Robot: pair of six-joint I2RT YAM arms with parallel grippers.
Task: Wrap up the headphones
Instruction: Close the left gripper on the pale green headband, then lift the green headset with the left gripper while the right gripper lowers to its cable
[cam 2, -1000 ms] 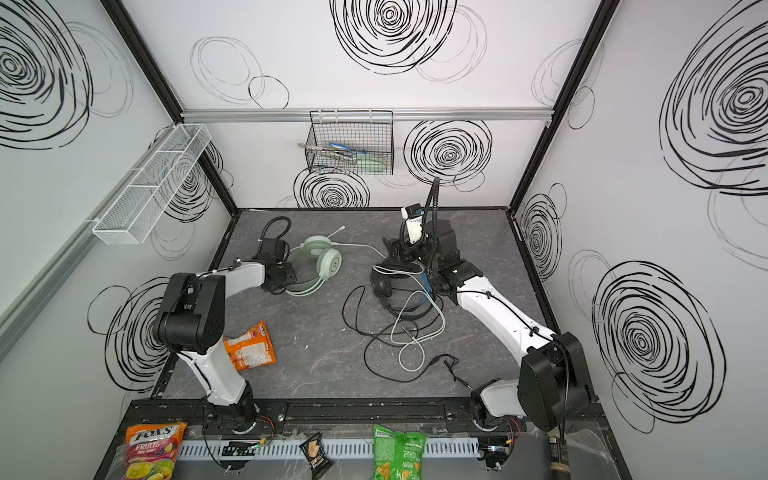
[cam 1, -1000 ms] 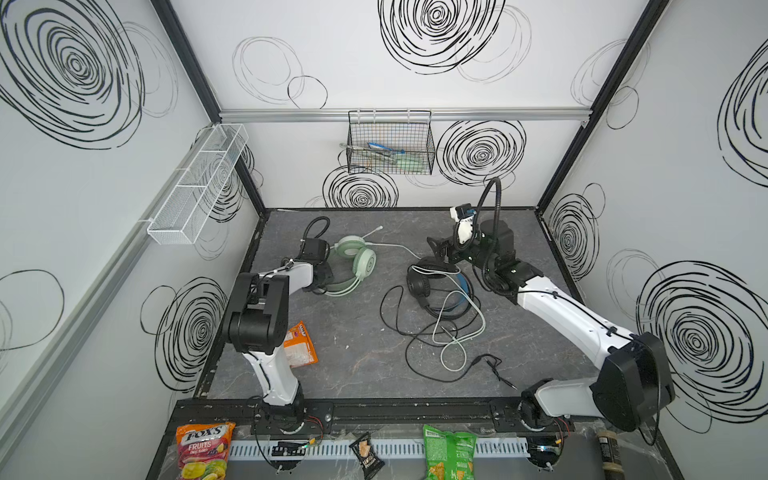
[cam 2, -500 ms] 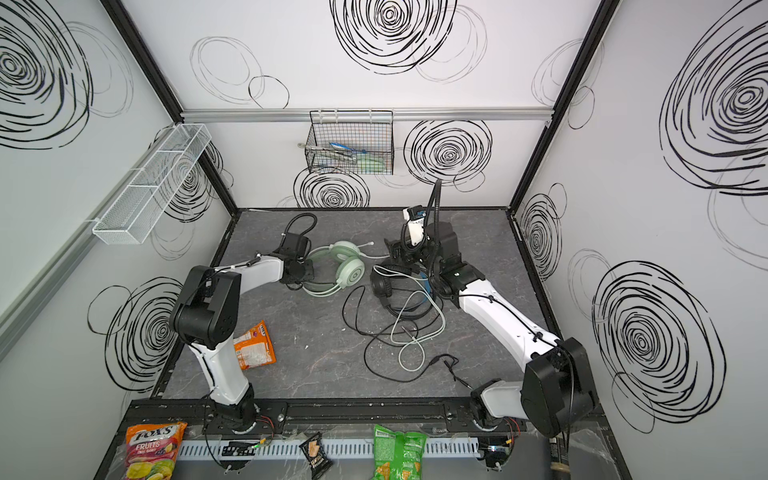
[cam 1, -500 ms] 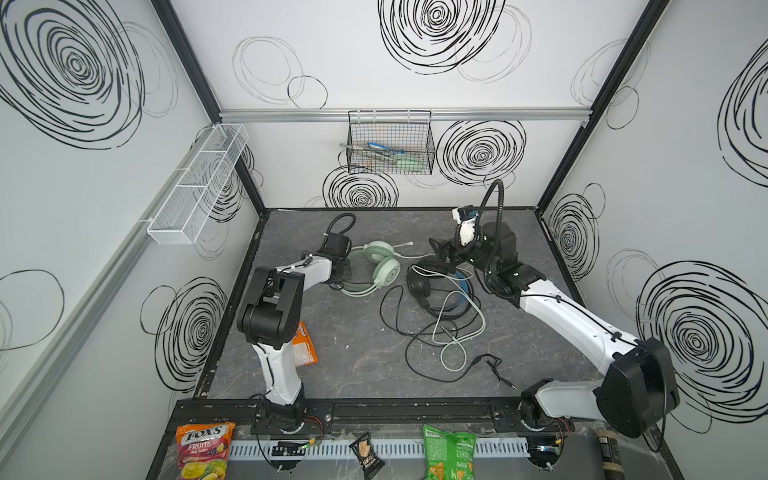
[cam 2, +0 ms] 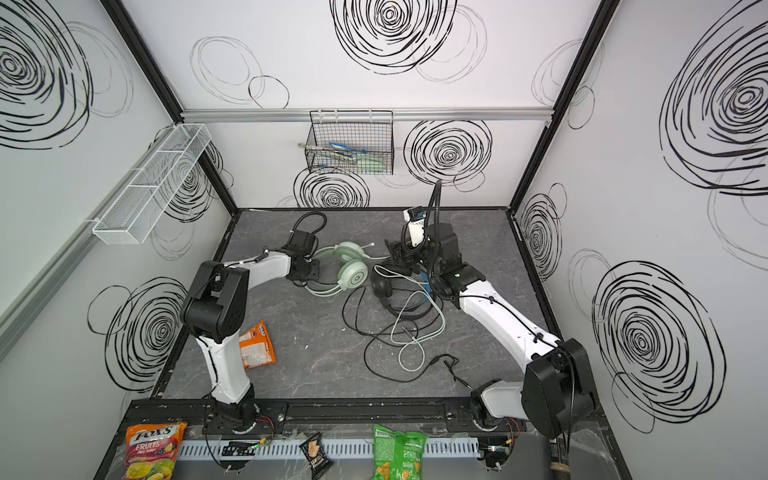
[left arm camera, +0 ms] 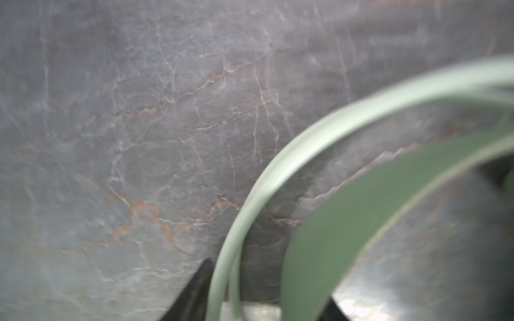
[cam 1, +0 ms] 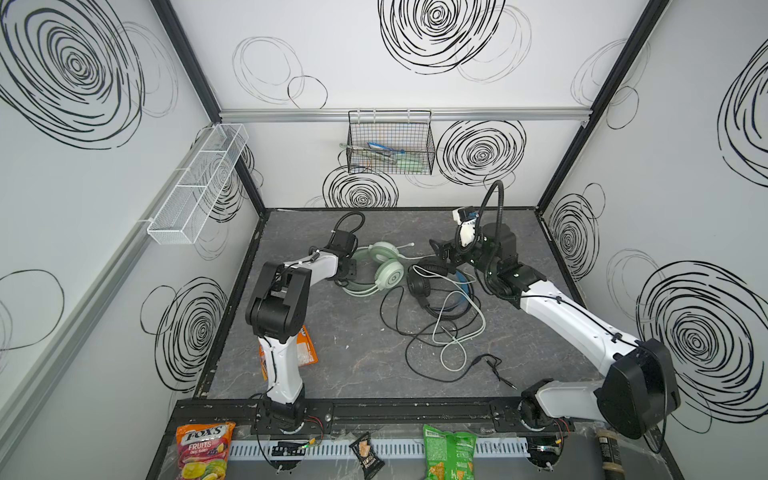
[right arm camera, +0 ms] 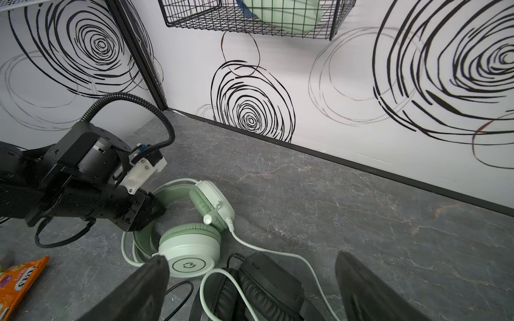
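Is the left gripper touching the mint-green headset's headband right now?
Cannot tell. In the left wrist view the mint-green headband runs between the fingertips of the left gripper, but blur hides contact or gap; both top views are too distant.

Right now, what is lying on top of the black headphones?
The white cable of the green headphones loops across the black headphones. In both top views the right arm covers their far part, so anything there is hidden.
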